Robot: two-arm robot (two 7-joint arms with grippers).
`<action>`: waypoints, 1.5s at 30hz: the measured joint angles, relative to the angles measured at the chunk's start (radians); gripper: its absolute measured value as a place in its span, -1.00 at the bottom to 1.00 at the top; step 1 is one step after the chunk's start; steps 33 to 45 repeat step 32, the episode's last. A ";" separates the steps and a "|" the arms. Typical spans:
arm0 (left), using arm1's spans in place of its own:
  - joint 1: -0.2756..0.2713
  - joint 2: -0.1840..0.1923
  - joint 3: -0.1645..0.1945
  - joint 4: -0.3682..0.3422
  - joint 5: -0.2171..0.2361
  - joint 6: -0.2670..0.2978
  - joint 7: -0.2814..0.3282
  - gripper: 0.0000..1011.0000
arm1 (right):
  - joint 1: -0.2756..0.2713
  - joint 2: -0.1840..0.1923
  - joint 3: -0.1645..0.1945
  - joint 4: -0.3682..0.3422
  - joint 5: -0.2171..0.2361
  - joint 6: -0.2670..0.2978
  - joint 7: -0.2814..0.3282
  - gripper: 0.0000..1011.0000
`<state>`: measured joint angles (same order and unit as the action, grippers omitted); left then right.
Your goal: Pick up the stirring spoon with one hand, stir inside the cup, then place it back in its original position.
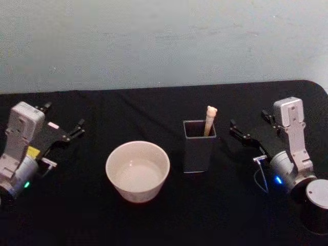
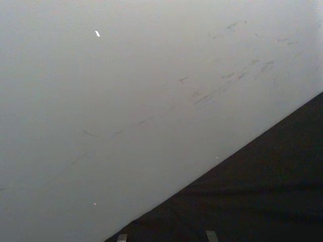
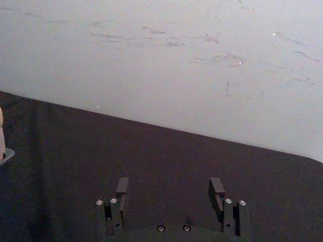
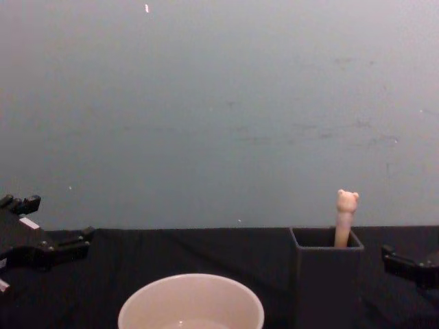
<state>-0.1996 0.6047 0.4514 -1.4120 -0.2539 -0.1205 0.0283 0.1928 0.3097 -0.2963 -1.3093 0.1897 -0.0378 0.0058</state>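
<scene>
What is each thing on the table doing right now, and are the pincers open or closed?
Stirring spoon: standing in the holder, bear head poking out on top, nothing holding it.
Holder: upright, right of the cup.
Cup: upright, open top, no spoon in it.
Left pincer: open, off to the cup's left, holding nothing.
Right pincer: open, right of the holder, holding nothing.

Setting: black-covered table (image 1: 154, 220) against a plain pale grey-blue wall (image 1: 164, 41).

Wall is bare and matte, with faint scuffs and scratch marks, clearest in the wrist views, plus a few small white specks. The dark cloth runs to the table's far edge, meeting the wall in a straight line; its far right corner is rounded. Lighting dim and even.
</scene>
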 joint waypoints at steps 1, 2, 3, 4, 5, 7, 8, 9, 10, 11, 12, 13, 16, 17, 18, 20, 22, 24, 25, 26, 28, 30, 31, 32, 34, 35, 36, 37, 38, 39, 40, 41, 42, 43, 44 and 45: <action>0.000 0.000 0.000 0.000 0.000 0.000 0.000 0.98 | 0.000 0.000 0.000 0.000 0.000 0.000 0.000 0.98; 0.000 0.000 0.000 0.000 0.000 0.000 0.000 0.98 | 0.000 0.000 0.000 0.000 0.000 0.000 0.000 0.98; 0.000 0.000 0.000 0.000 0.000 0.000 0.000 0.98 | 0.000 0.000 0.000 0.000 0.000 0.000 0.000 0.98; 0.000 0.000 0.000 0.000 0.000 0.000 0.000 0.98 | 0.000 0.000 0.000 0.000 0.000 0.000 0.000 0.98; 0.000 0.000 0.000 0.000 0.000 0.000 0.000 0.98 | 0.000 0.000 0.000 0.000 0.000 0.000 0.000 0.98; 0.000 0.000 0.000 0.000 0.000 0.000 0.000 0.98 | 0.000 0.000 0.000 0.000 0.000 0.000 0.000 0.98; 0.000 0.000 0.000 0.000 0.000 0.000 0.000 0.98 | 0.000 0.000 0.000 0.000 0.000 0.000 0.000 0.98; 0.000 0.000 0.000 0.000 0.000 0.000 0.000 0.98 | 0.000 0.000 0.000 0.000 0.000 0.000 0.000 0.98; 0.000 0.000 0.000 0.000 0.000 0.000 0.000 0.98 | 0.000 0.000 0.000 0.000 0.000 0.000 0.000 0.98; 0.000 0.000 0.000 0.000 0.000 0.000 0.000 0.98 | 0.000 0.000 0.000 0.000 0.000 0.000 0.000 0.98; 0.000 0.000 0.000 0.000 0.000 0.000 0.000 0.98 | 0.000 0.000 0.000 0.000 0.000 0.000 0.000 0.98; 0.000 0.000 0.000 0.000 0.000 0.000 0.000 0.98 | 0.000 0.000 0.000 0.000 0.000 0.000 0.000 0.98; 0.000 0.000 0.000 0.000 0.000 0.000 0.000 0.98 | 0.000 0.000 0.000 0.000 0.000 0.000 0.000 0.98; 0.000 0.000 0.000 0.000 0.000 0.000 0.000 0.98 | 0.000 0.000 0.000 0.000 0.000 0.000 0.000 0.98; 0.000 0.000 0.000 0.000 0.000 0.000 0.000 0.98 | 0.000 0.000 0.000 0.000 0.000 0.000 0.000 0.98; 0.000 0.000 0.000 0.000 0.000 0.000 0.000 0.98 | 0.000 0.000 0.000 0.000 0.000 0.000 0.000 0.98; 0.000 0.000 0.000 0.000 0.000 0.000 0.000 0.98 | 0.000 0.000 0.000 0.000 0.000 0.000 0.000 0.98; 0.000 0.000 0.000 0.000 0.000 0.000 0.000 0.98 | 0.000 0.000 0.000 0.000 0.000 0.000 0.000 0.98; 0.000 0.000 0.000 0.000 0.000 0.000 0.000 0.98 | 0.000 0.000 0.000 0.000 0.000 0.000 0.000 0.98; 0.000 0.000 0.000 0.000 0.000 0.000 0.000 0.98 | 0.000 0.000 0.000 0.000 0.000 0.000 0.000 0.98; 0.000 0.000 0.000 0.000 0.000 0.000 0.000 0.98 | 0.000 0.000 0.000 0.000 0.000 0.000 0.000 0.98; 0.000 0.000 0.000 0.000 0.000 0.000 0.000 0.98 | 0.000 0.000 0.000 0.000 0.000 0.000 0.000 0.98; 0.000 0.000 0.000 0.000 0.000 0.000 0.000 0.98 | 0.000 0.000 0.000 0.000 0.000 0.000 0.000 0.98; 0.000 0.000 0.000 0.000 0.000 0.000 0.000 0.98 | 0.000 0.000 0.000 0.000 0.000 0.000 0.000 0.98; 0.000 0.000 0.000 0.000 0.000 0.000 0.000 0.98 | 0.000 0.000 0.000 0.000 0.000 0.000 0.000 0.98; 0.000 0.000 0.000 0.000 0.000 0.000 0.000 0.98 | 0.000 0.000 0.000 0.000 0.000 0.000 0.000 0.98; 0.000 0.000 0.000 0.000 0.000 0.000 0.000 0.98 | 0.000 0.000 0.000 0.000 0.000 0.000 0.000 0.98; 0.000 0.000 0.000 0.000 0.000 0.000 0.000 0.98 | 0.000 0.000 0.000 0.000 0.000 0.000 0.000 0.98; 0.000 0.000 0.000 0.000 0.000 0.000 0.000 0.98 | 0.000 0.000 0.000 0.000 0.000 0.000 0.000 0.98; 0.000 0.000 0.000 0.000 0.000 0.000 0.000 0.98 | 0.000 0.000 0.000 0.000 0.000 0.000 0.000 0.98; 0.000 0.000 0.000 0.000 0.000 0.000 0.000 0.98 | 0.000 0.000 0.000 0.000 0.000 0.000 0.000 0.98; 0.000 0.000 0.000 0.000 0.000 0.000 0.000 0.98 | 0.000 0.000 0.000 0.000 0.000 0.000 0.000 0.98; 0.000 0.000 0.000 0.000 0.000 0.000 0.000 0.98 | 0.000 0.000 0.000 0.000 0.000 0.000 0.000 0.98; 0.000 0.000 0.000 0.000 0.000 0.000 0.000 0.98 | 0.000 0.000 0.000 0.000 0.000 0.000 0.000 0.98; 0.000 0.000 0.000 0.000 0.000 0.000 0.000 0.98 | 0.000 0.000 0.000 0.000 0.000 0.000 0.000 0.98; 0.000 0.000 0.000 0.000 0.000 0.000 0.000 0.98 | 0.000 0.000 0.000 0.000 0.000 0.000 0.000 0.98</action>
